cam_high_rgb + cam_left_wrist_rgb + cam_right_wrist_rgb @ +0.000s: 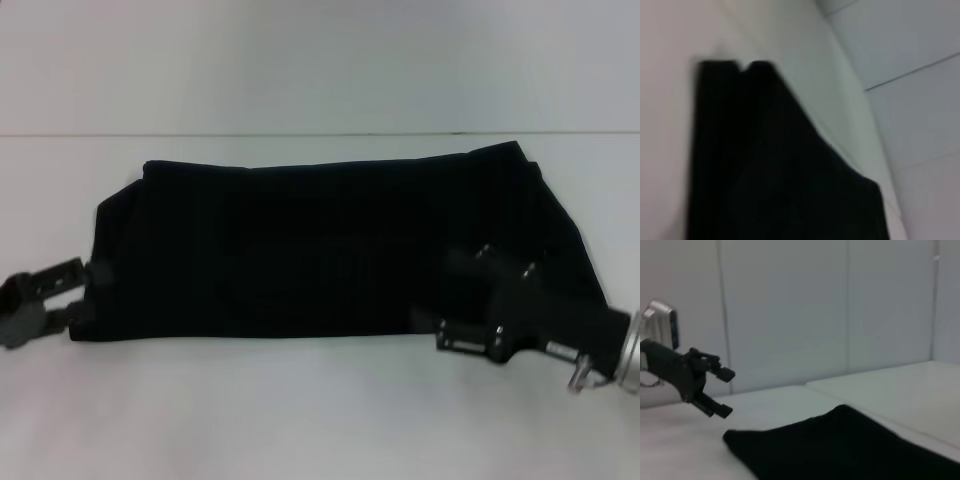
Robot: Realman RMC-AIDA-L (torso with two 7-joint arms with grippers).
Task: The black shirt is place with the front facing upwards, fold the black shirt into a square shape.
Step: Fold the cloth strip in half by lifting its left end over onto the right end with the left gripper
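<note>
The black shirt point(300, 250) lies on the white table point(300, 410) as a long folded band running left to right; no lettering shows on it. My left gripper point(82, 295) sits at the band's left end, open, with nothing between its fingers. The right wrist view shows that left gripper point(726, 392) hovering just past the shirt's point(840, 445) corner. My right gripper point(462, 268) is over the band's right part, dark against the cloth. The left wrist view looks along the shirt point(765, 165) from its end.
Bare white table point(320, 70) surrounds the shirt, with a seam line point(300, 134) running across behind it. White wall panels point(790, 310) stand beyond the table.
</note>
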